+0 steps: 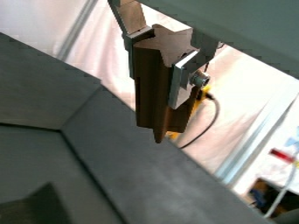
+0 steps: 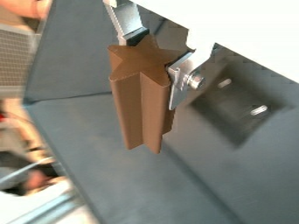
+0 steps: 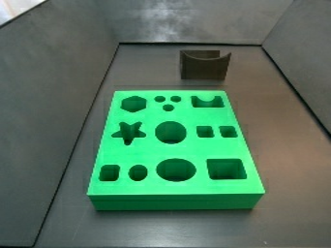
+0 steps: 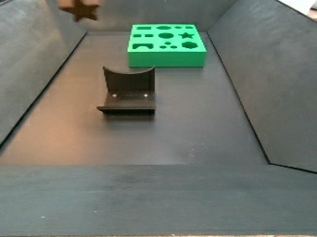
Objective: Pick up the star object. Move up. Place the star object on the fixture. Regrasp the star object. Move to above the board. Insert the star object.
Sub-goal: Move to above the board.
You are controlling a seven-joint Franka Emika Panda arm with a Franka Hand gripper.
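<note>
Star object (image 2: 142, 96): a long brown prism with a star cross-section, hanging lengthwise from the gripper (image 2: 156, 54), star face up by the fingers. In both wrist views the silver finger plates (image 1: 184, 77) are closed against its upper end, one on either side, with most of the prism's length hanging free below. It is carried high; in a side view only a brown star shape (image 4: 82, 8) shows at the upper edge of the frame, well above the floor and off to one side of the fixture (image 4: 126, 91). The gripper itself I cannot make out there.

Handling, as a judgement: looks rigid, probably a printed or moulded solid, light for its bulk, not fragile. The matte faces should hold well against the dark pads. The ridged sides give the flat plates few places to seat, so the hold is best taken across two opposite notches or flats (a grip on the points would let it twist). Holding near one end leaves a long lever below; a knock could swing it.

Green board (image 3: 175, 147) lies flat further along the floor, its star-shaped hole (image 3: 127, 132) open. Fixture stands empty, well apart from the board.
</note>
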